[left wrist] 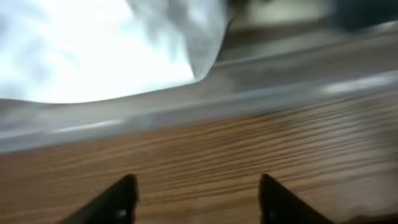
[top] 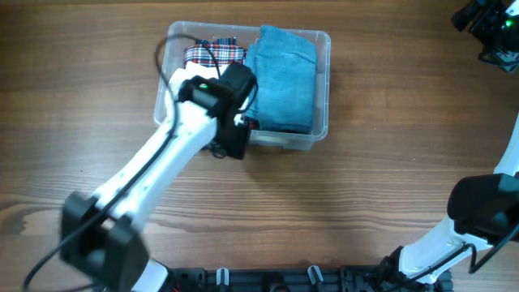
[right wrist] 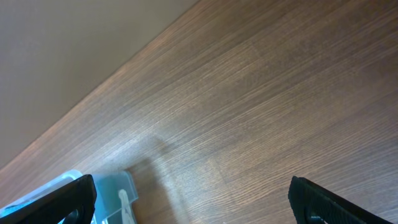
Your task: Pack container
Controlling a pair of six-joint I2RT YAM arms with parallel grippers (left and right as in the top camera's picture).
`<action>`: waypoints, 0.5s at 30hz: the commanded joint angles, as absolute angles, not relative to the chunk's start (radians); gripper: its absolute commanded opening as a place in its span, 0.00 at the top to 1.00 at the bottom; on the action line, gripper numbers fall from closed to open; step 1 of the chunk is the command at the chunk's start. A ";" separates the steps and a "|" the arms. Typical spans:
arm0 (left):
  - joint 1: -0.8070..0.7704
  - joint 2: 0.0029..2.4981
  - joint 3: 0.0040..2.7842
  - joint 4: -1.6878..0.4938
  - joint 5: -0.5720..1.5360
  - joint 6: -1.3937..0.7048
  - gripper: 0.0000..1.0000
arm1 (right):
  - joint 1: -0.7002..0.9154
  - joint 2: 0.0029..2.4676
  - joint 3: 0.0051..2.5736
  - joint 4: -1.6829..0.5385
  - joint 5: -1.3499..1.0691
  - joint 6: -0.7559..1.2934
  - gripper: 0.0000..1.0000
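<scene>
Clear rectangular plastic container at far middle of brown wooden table. Red-white plaid folded cloth and blue folded cloth lie inside, side by side. Left gripper spread wide, empty, raised just outside near wall. Right gripper wide too, empty, well apart. Risk: left arm could clip rim on any move — tub drags, cloth shifts. Left wrist view blurred, bright white patch unidentifiable. Overhead, arm hides container's near-left corner.

Parted fingers near blurred container
</scene>
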State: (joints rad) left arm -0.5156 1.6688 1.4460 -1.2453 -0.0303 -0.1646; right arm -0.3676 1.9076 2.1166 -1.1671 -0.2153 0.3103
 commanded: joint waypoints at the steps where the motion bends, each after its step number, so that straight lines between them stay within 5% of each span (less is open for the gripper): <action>1: -0.471 1.479 1.502 -1.242 -0.043 -0.196 0.00 | -0.367 1.924 2.119 -1.164 -0.206 0.317 0.00; 15: -0.430 1.281 1.502 -1.316 -0.016 -0.221 0.00 | -0.367 1.924 2.119 -1.164 -0.206 0.317 0.00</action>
State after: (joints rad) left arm -0.4305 1.2903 1.4929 -1.2865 -0.0322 -0.2047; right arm -0.3676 1.9076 2.1166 -1.1667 -0.2123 0.3103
